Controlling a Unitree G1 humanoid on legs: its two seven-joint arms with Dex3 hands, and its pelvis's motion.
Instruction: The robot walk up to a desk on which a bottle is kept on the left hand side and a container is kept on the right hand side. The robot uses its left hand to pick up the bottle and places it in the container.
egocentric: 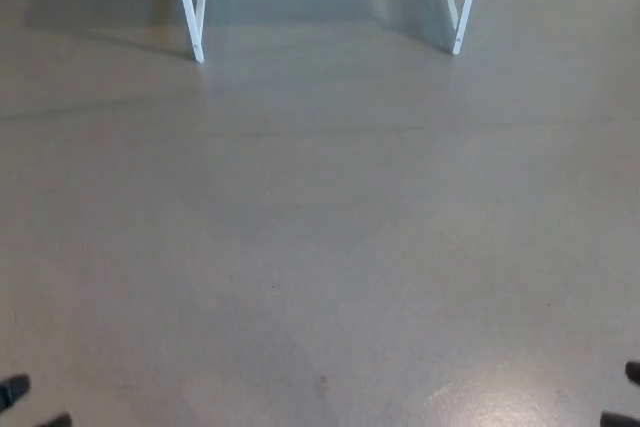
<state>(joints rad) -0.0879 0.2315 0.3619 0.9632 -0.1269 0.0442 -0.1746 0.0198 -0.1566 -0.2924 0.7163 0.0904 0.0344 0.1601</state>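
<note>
Two dark slivers sit at the bottom left corner, the only visible part of the left robot hand (14,390); it is open. The grey-brown floor (320,247) fills nearly the whole head view. At the top, a white left leg frame (194,7) of the worktop stands on the floor, and farther right a second white leg frame (457,2). The worktop's surface lies outside the picture, so bottle and container cannot be seen. At the bottom right edge, dark tips of the right robot hand (630,387) show, likewise open.
</note>
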